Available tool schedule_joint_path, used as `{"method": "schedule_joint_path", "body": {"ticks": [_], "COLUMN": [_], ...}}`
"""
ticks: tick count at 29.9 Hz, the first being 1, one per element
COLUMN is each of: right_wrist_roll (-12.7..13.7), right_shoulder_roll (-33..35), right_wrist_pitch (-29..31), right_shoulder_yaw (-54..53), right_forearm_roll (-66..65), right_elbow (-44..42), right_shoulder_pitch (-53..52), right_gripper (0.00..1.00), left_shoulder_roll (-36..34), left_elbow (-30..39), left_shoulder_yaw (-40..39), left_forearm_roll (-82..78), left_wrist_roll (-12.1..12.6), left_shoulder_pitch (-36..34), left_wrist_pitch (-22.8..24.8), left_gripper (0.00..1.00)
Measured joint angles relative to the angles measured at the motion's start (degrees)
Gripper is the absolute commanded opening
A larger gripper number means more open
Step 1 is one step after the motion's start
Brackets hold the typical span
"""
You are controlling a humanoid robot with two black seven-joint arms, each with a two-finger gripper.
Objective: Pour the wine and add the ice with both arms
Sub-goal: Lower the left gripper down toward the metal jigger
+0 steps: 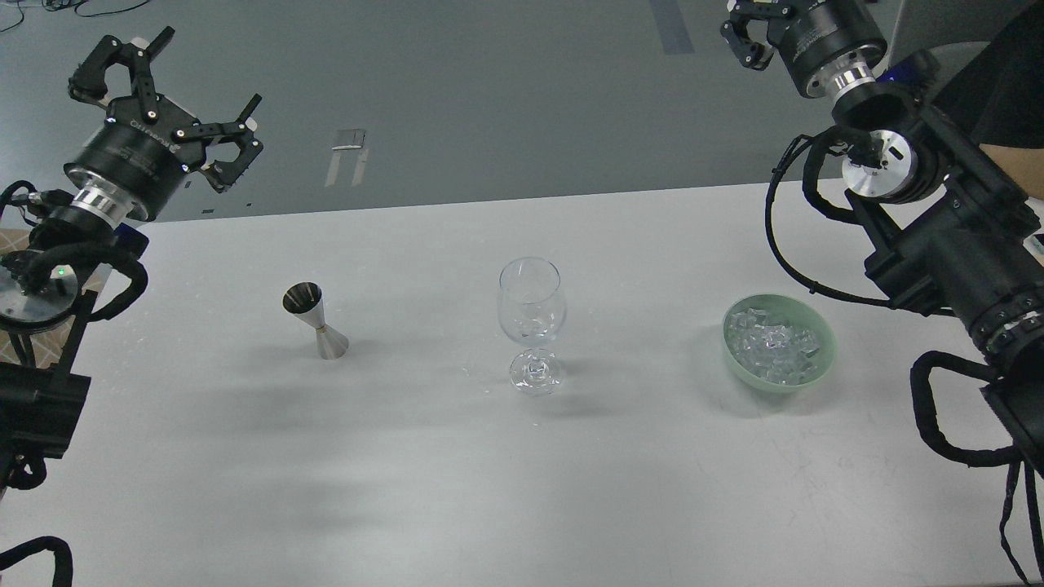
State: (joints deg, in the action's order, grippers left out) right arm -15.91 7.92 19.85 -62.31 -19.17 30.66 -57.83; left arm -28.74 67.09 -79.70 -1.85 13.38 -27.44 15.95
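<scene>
A clear stemmed wine glass (532, 322) stands upright at the table's middle and looks empty. A steel hourglass-shaped jigger (315, 319) stands to its left. A pale green bowl (822, 359) at the right holds a heap of clear ice cubes (771, 345). My left gripper (167, 90) is open and empty, raised beyond the table's far left edge, well away from the jigger. My right gripper (754, 24) is at the top right, partly cut off by the frame's edge, far above the bowl; its fingers cannot be told apart.
The white table (522, 489) spreads out in front of the three items. Grey floor lies beyond its far edge. My right arm's thick links and looped cables (938, 244) hang over the table's right side near the bowl. A person's arm (1011, 159) shows at the far right.
</scene>
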Motion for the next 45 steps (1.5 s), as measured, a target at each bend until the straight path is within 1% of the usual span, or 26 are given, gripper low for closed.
{"method": "schedule_joint_path", "body": {"ticks": [2, 4, 6, 10, 15, 18, 22, 28, 33, 36, 45], "right_wrist_roll": [0.0, 0.0, 0.0, -0.05, -0.08, -0.08, -0.08, -0.08, -0.08, -0.08, -0.08], "right_shoulder_roll": [0.01, 0.01, 0.01, -0.28, -0.36, -0.37, -0.37, -0.37, -0.36, -0.36, -0.33], "right_wrist_pitch": [-0.02, -0.06, -0.06, -0.05, -0.08, -0.08, -0.08, -0.08, -0.08, -0.11, -0.24], "right_shoulder_yaw": [0.0, 0.0, 0.0, 0.0, 0.01, 0.06, 0.09, 0.09, 0.12, 1.12, 2.02], "right_forearm_roll": [0.0, 0.0, 0.0, -0.08, -0.22, -0.24, -0.26, -0.31, -0.41, -0.43, -0.44], "right_elbow": [0.01, 0.01, 0.02, 0.01, -0.15, -0.17, -0.17, -0.17, -0.17, -0.17, -0.17], "right_shoulder_pitch": [0.0, 0.0, 0.0, 0.01, 0.13, 0.4, 0.74, 0.79, 0.87, 0.87, 0.79], "right_gripper": [1.0, 1.0, 1.0, 1.0, 1.0, 1.0, 1.0, 1.0, 1.0, 1.0, 1.0], "left_shoulder_roll": [-1.07, -1.79, -2.02, -1.53, 1.6, 3.96, 7.55, 13.6, 18.03, 19.64, 24.22], "left_elbow": [2.4, 6.61, 9.2, 15.91, 22.14, 26.28, 30.07, 31.19, 30.45, 29.09, 21.15], "left_shoulder_yaw": [-2.02, -5.12, -7.37, -10.75, -14.59, -15.68, -15.95, -15.26, -14.98, -14.47, -12.73], "left_forearm_roll": [1.04, 2.33, 3.45, 5.08, 7.31, 7.62, 7.66, 7.66, 6.99, 6.47, 1.8], "left_wrist_roll": [0.2, 0.66, 0.95, 1.11, 1.12, 1.2, 1.36, 1.88, 2.63, 2.83, 2.87], "left_shoulder_pitch": [3.27, 7.71, 12.07, 22.16, 33.03, 38.26, 44.33, 47.61, 47.72, 47.08, 41.15], "left_wrist_pitch": [-0.15, -0.25, -0.49, -1.66, -2.53, -3.62, -4.13, -4.72, -5.13, -5.16, -4.71], "left_gripper": [0.95, 0.95, 0.95, 0.95, 0.95, 0.95, 0.95, 0.96, 0.97, 0.97, 0.97]}}
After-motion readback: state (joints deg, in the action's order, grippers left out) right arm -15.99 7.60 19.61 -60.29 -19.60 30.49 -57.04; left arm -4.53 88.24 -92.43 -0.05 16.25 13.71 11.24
